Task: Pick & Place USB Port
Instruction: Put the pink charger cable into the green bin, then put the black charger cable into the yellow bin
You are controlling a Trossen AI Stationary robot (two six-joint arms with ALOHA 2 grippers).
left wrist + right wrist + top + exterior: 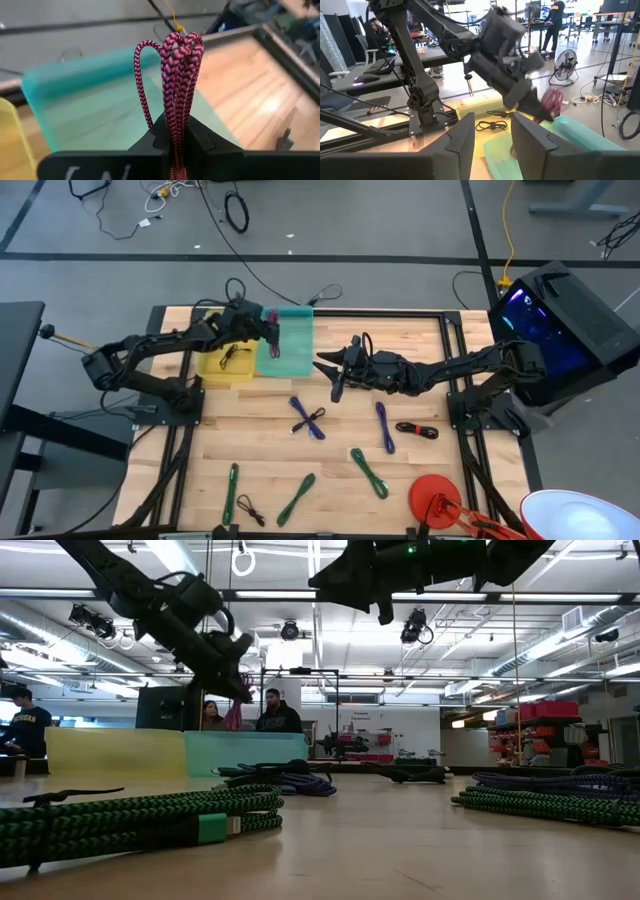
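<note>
A pink-and-black braided cable (pixel 177 65), folded into a bundle of loops, is in my left gripper (pixel 175 135), which is shut on it above the teal bin (pixel 290 345). In the low view the cable (pixel 234 716) hangs under the left gripper (pixel 238 680). In the high view the cable (pixel 275 348) shows over the teal bin's left part. My right gripper (pixel 332 372) hovers open to the right of the teal bin, above the table. In the right wrist view it (pixel 492 135) faces the left arm and the bins. My left gripper pinches the folded pink cable bundle (pixel 176 117) between its two fingers (pixel 150 142), several strands at once. The looped ends (pixel 180 42) stick out past the fingertips. The bundle is lifted clear above the teal bin (pixel 90 105).
A yellow bin (pixel 228 360) with a black cable in it stands left of the teal one. Blue cables (pixel 308 420) (pixel 385 426), a red-and-black cable (pixel 417 430), green cables (pixel 368 472) (pixel 297 498) (pixel 232 488) and a small black cable (pixel 248 508) lie on the wood. A red object (pixel 437 498) sits at the near right.
</note>
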